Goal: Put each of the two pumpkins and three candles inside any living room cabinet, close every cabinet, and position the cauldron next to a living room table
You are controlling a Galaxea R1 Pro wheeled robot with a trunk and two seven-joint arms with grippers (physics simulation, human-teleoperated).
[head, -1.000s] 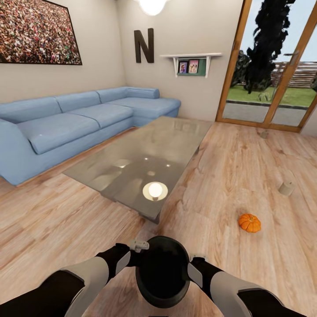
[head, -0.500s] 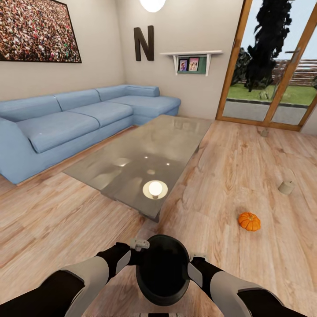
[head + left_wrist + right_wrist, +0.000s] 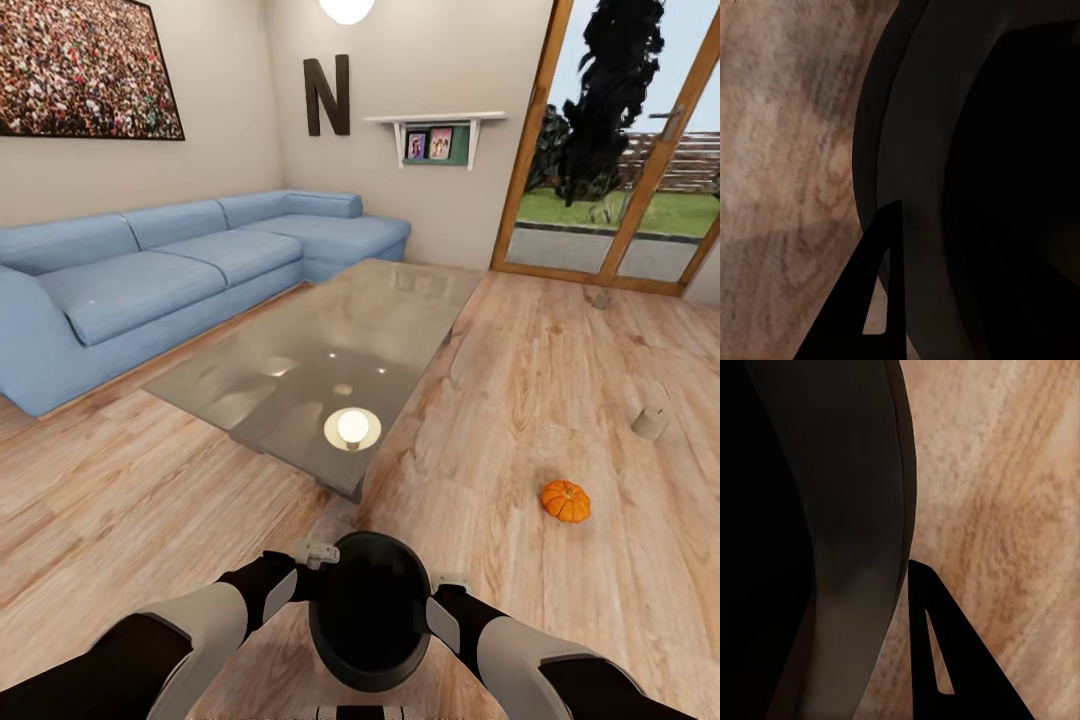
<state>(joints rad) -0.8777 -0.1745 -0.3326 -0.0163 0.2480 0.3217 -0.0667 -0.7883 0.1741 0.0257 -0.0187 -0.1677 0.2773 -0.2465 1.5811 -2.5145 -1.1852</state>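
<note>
Black cauldron (image 3: 369, 612) upright, mouth up

pumpkin (image 3: 565, 500) orange | sofa (image 3: 150, 275) blue | cauldron (image 3: 368, 610) black

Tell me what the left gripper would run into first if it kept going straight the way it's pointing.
Probably nothing new: the left gripper is already at the black cauldron's rim, and its wrist view looks along the cauldron wall toward the wooden floor. Going on, it would likely slide down that wall to the floor; depth is unclear.
</note>
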